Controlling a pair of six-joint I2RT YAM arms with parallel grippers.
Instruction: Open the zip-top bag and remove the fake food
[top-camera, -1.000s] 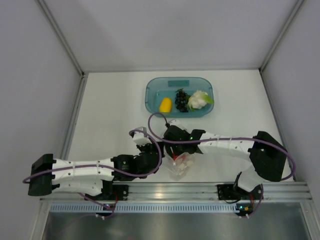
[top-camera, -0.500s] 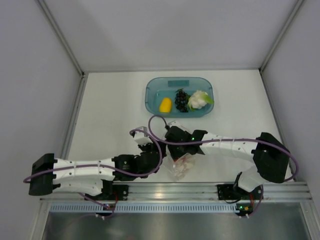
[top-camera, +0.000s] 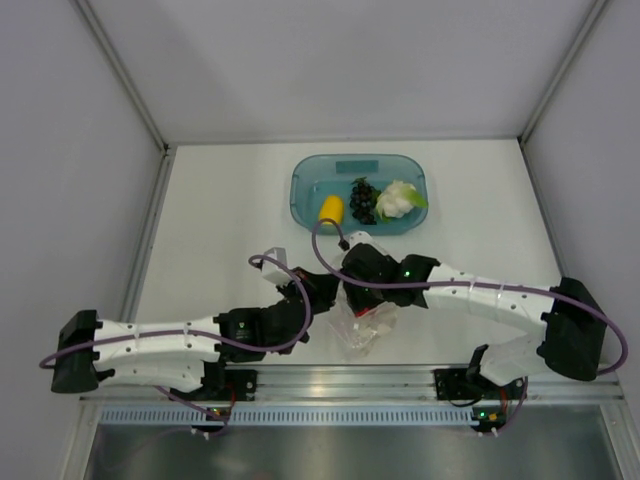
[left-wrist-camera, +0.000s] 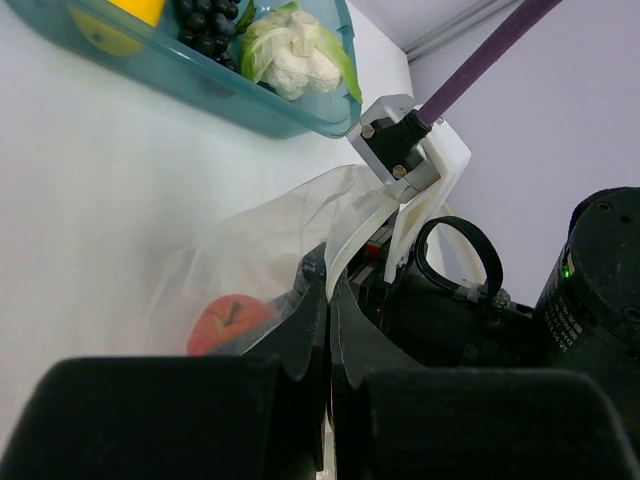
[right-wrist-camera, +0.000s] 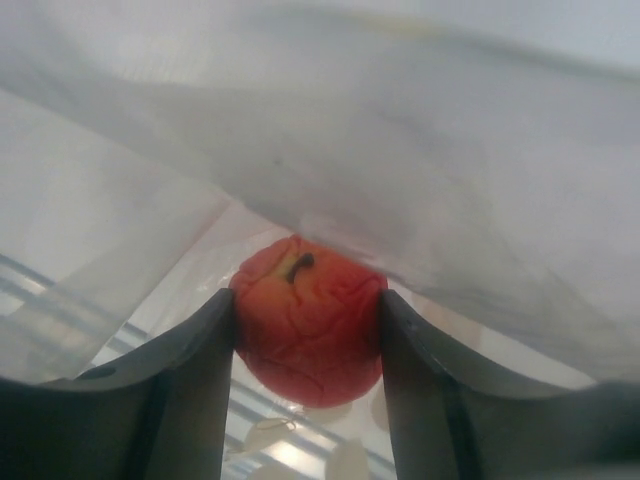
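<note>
The clear zip-top bag (top-camera: 358, 336) lies near the table's front edge. My left gripper (top-camera: 318, 297) is shut on the bag's edge; in the left wrist view its jaws (left-wrist-camera: 328, 278) pinch the plastic (left-wrist-camera: 262, 240), with the red apple (left-wrist-camera: 226, 322) showing through it. My right gripper (top-camera: 368, 306) reaches into the bag. In the right wrist view it (right-wrist-camera: 306, 302) is shut on the red apple (right-wrist-camera: 308, 325), one finger on each side, with bag film (right-wrist-camera: 420, 150) above. The yellow fruit (top-camera: 331, 208), grape bunch (top-camera: 363, 200) and cauliflower (top-camera: 398, 199) lie in the teal tray (top-camera: 303, 190).
The teal tray (left-wrist-camera: 240, 98) stands at the back centre, just beyond both grippers. The right arm's purple cable (top-camera: 322, 232) loops above the wrist. A metal rail (top-camera: 400, 380) runs along the table's near edge. Grey walls close in left, right and back.
My left gripper has risen with the bag's edge. My right wrist has shifted slightly right and its elbow swung out. The bag now looks pulled up between the grippers.
</note>
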